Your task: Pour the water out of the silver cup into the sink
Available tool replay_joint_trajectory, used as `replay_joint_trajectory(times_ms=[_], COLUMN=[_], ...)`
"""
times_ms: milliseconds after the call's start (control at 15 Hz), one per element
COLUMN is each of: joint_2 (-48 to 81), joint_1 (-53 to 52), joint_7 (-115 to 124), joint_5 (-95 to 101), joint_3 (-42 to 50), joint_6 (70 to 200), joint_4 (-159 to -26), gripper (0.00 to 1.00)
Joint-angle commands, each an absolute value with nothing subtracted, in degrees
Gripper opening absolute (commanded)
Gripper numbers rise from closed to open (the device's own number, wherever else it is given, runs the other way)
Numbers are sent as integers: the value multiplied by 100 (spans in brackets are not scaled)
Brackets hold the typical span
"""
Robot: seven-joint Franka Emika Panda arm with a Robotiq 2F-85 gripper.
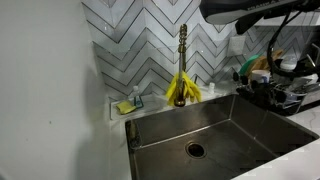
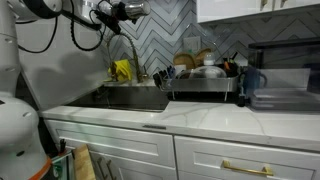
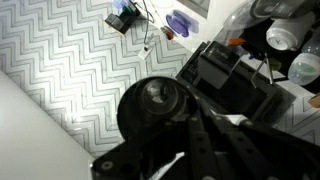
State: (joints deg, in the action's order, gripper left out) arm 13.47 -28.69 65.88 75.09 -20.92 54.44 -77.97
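The sink (image 1: 255,125) is a deep steel basin with a round drain (image 1: 195,150); it also shows in an exterior view at the counter's far end (image 2: 135,98). My gripper (image 2: 125,12) is high above the sink by the tiled wall. In the wrist view the dark fingers (image 3: 172,118) lie close together and pinch the rim of a round dark-metal vessel, the silver cup (image 3: 150,100). The cup is tipped on its side with its round face toward the camera. No water shows.
A faucet (image 1: 183,45) draped with yellow gloves (image 1: 182,90) stands behind the sink. A sponge holder (image 1: 126,105) sits at the back corner. A black dish rack full of dishes (image 2: 200,82) stands beside the sink. The arm (image 1: 260,8) hangs overhead.
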Motion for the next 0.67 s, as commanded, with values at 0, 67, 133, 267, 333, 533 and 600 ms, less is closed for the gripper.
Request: replay_joint_trajectory(times_ms=[0,67,133,267,333,533,600], joint_2=[1279,1245,1202,1030,948,490,308], joint_1=[-2789,-2745,-2689,-2462,-2358,-1947,-1815], joint_7=[6597,6620,6650,6754,6805,6865,6824], joint_5=[6892,6691,6467,5927,5657,4789,4568], joint_3=[-2108,-2098,-2082,-2091,-2077,-2026,-1996], joint_6=[5601,5708,5819,6149,6321,7311,7703], joint_4=[-7569,-7551,-7564,-7740,-7827,-8372,-8629], gripper=[1,1,1,1,1,1,1])
